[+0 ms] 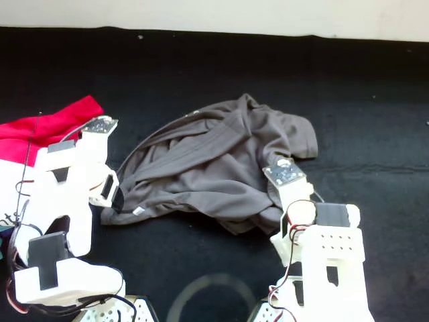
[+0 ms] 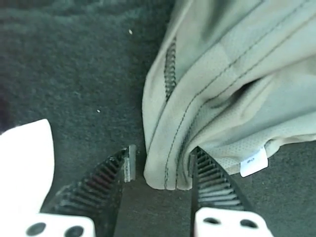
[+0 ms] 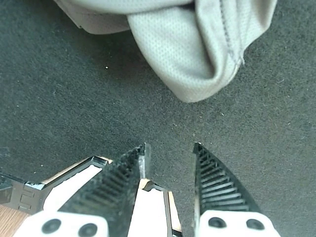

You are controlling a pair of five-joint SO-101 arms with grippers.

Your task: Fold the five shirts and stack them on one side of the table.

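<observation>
A grey shirt is seen lying crumpled and unfolded near the middle of the black-covered bench, bunched into ridges, with one sleeve-like part spread toward the far right. A red shirt is seen at the left edge of the bench, well apart from the grey one, with a white cloth just beside it on the near side. The left tool is held low at the grey shirt's left near corner, jaws parted moderately wide. A folded hem edge of the grey shirt is placed between the jaws, touching one finger and apart from the other, so nothing is clamped. A small white tag is seen on that hem just beside the touched finger. The right tool is held just above the bench near the shirt's right near edge, jaws parted about as wide, with only bare bench between them. A rounded fold of the grey shirt lies ahead of its fingertips, near but not touched.
</observation>
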